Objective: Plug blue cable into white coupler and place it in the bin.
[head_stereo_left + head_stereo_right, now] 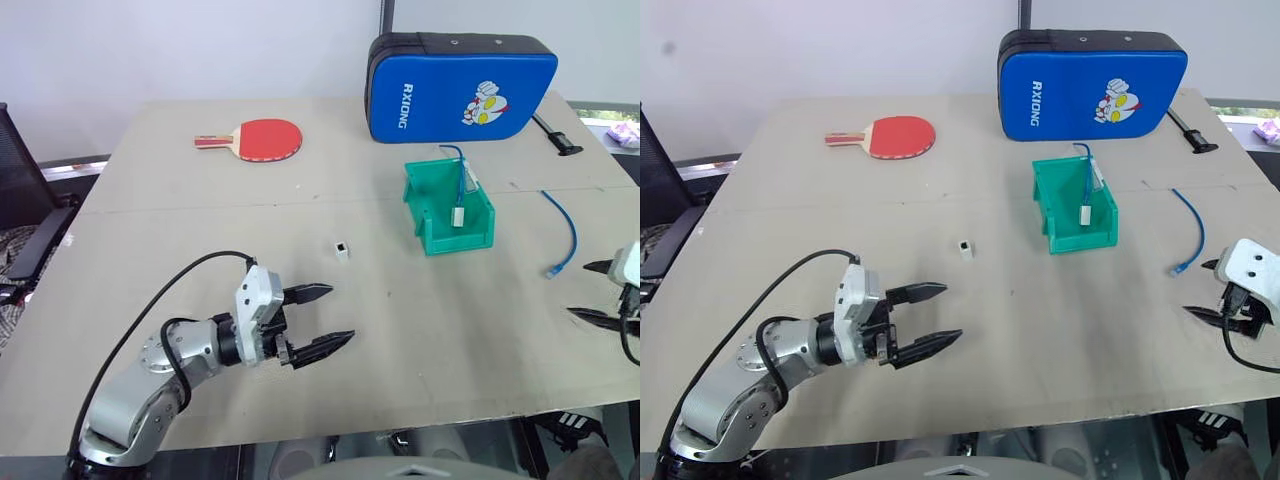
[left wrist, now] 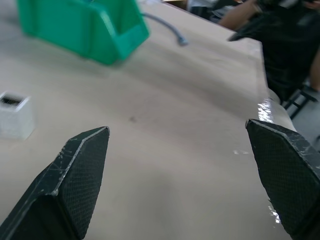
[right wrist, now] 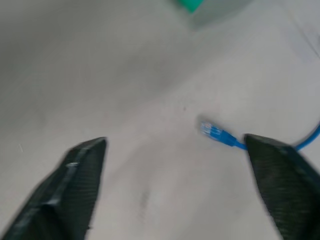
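The blue cable [image 1: 567, 232] lies curved on the table at the right, its clear plug [image 3: 210, 130] toward the front. My right gripper [image 1: 578, 289] hovers open just in front of that plug, nothing between its fingers. The tiny white coupler [image 1: 342, 250] stands alone mid-table, left of the green bin [image 1: 455, 240]. Inside the bin rests another blue cable joined to a white block [image 1: 458, 215]. My left gripper [image 1: 340, 314] is open and empty, in front of the coupler and pointing right.
A red table-tennis paddle [image 1: 262, 138] lies at the back left. A big blue padded case [image 1: 460, 88] stands behind the bin, with a black tool [image 1: 555, 135] beside it. A dark chair [image 1: 20, 190] stands off the table's left edge.
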You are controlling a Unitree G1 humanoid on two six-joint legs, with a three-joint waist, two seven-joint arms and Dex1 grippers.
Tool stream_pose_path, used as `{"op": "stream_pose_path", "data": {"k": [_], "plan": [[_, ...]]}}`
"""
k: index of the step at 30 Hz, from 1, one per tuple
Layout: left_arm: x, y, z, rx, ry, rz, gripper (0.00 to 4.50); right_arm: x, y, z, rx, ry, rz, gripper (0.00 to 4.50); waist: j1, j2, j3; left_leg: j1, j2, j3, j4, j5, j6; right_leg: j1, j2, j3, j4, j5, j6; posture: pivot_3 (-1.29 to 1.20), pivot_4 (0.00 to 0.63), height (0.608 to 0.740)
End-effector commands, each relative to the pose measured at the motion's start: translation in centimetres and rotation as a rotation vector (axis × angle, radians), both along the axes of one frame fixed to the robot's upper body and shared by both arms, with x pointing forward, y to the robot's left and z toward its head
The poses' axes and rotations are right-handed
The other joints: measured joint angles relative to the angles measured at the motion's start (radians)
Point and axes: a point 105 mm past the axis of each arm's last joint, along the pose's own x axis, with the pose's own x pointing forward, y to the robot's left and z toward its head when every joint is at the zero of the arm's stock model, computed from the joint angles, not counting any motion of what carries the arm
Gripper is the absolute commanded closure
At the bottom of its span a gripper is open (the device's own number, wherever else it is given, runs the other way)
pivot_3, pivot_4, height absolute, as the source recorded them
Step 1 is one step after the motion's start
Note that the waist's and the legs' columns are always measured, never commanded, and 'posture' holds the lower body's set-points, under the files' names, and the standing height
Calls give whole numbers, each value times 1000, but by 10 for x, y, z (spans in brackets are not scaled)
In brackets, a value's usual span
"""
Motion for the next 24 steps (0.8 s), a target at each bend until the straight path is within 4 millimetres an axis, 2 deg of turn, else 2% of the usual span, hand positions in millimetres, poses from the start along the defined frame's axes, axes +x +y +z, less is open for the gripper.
{"op": "stream_pose_path", "data": {"k": [1,7,12,15,18,19,22,24], "plan": [[-7,-5,8,9,-74,-69,0,11,-12,-7,-203,57,171,1751,0,1,2,-1,0,0,0,0,0,0,-1,0,0,0,0,0,150,740],[-10,-4,4,22,-90,-91,0,57,-14,-18,-361,84,317,1751,-5,1,6,2,1,5,-1,0,0,0,2,4,1,0,0,0,150,740],[-11,-4,2,16,-92,-80,0,83,-10,-30,-439,126,365,1751,-1,3,8,3,1,7,-1,0,1,-1,1,6,1,3,-5,0,150,740],[-13,-4,2,15,-98,-66,0,88,-10,-39,-500,198,390,2650,-3,0,8,3,1,8,-1,-1,2,0,-1,7,0,3,-5,0,150,740],[-13,-4,3,11,-102,-49,0,85,-14,-40,-522,251,405,3826,-4,-2,8,4,0,9,-1,-2,4,1,-2,8,0,3,-5,0,150,740],[-14,-4,2,11,-101,-45,0,85,-13,-39,-515,256,405,4350,-4,-3,8,5,0,10,0,-2,4,2,-3,8,0,3,-5,0,150,740],[-14,-5,1,10,-100,-40,0,89,-4,-35,-440,248,398,4470,-2,-3,8,6,0,10,1,-2,5,4,-4,9,0,3,-5,0,150,740],[-13,-5,0,12,-101,-33,0,95,27,-23,-278,227,423,4470,-3,-3,8,7,0,10,1,-2,4,4,-4,8,1,4,-5,0,150,740]]}}
